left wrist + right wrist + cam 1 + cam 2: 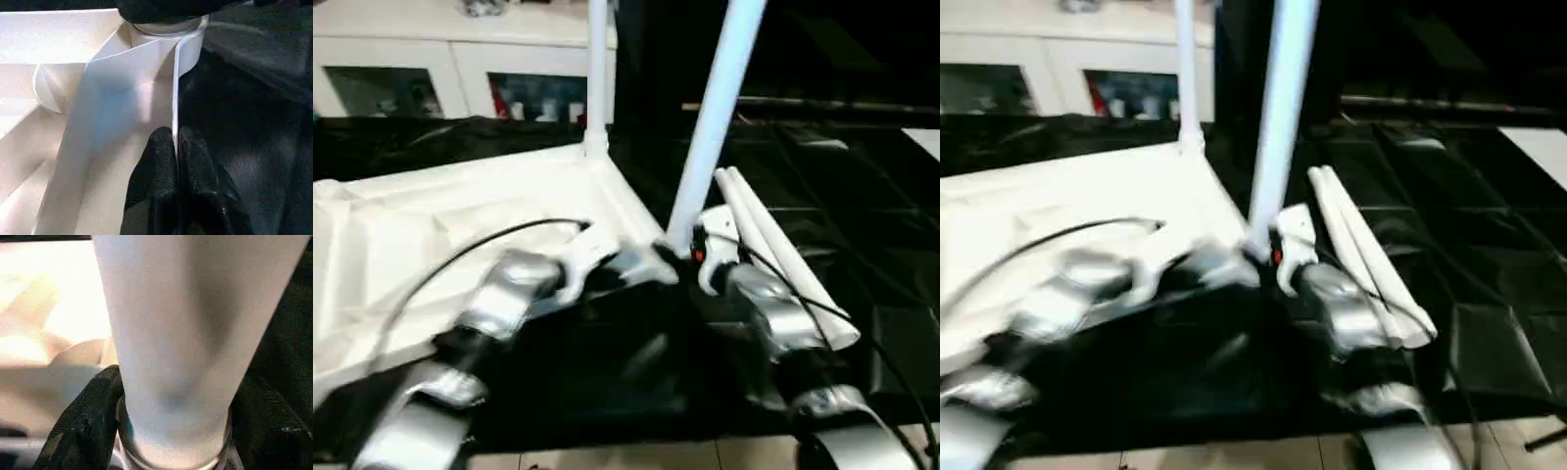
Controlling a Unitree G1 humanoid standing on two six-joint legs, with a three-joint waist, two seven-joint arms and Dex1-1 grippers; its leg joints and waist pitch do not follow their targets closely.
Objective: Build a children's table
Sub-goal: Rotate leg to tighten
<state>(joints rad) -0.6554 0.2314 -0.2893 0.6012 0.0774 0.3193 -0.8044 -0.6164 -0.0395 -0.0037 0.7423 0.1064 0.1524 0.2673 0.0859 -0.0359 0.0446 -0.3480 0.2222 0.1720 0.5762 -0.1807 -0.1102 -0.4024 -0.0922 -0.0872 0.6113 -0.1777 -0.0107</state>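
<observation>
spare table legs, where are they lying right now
The two spare legs lie side by side on the black-covered work table, on the robot's right, just beyond the right gripper and the upright leg it grips.

Lighting: bright, seemingly from overhead, though no lamp is in frame.
Exposure: white table top [460, 215] nearly blown out, its ribs faint; black desk cover [862, 206] very dark, with pale sheen along its folds.
Blur: head views soft throughout; forearms smeared, more so in the right eye view; cabinet [431, 69] behind hazy.
Left wrist view: sharp, grain visible on black end effector fingers [156, 181]; soft bluish shadow on the inner wall.
Right wrist view: upright leg [190, 333] close and out of focus, shaded grey low down; background glows warm and washed out.
</observation>
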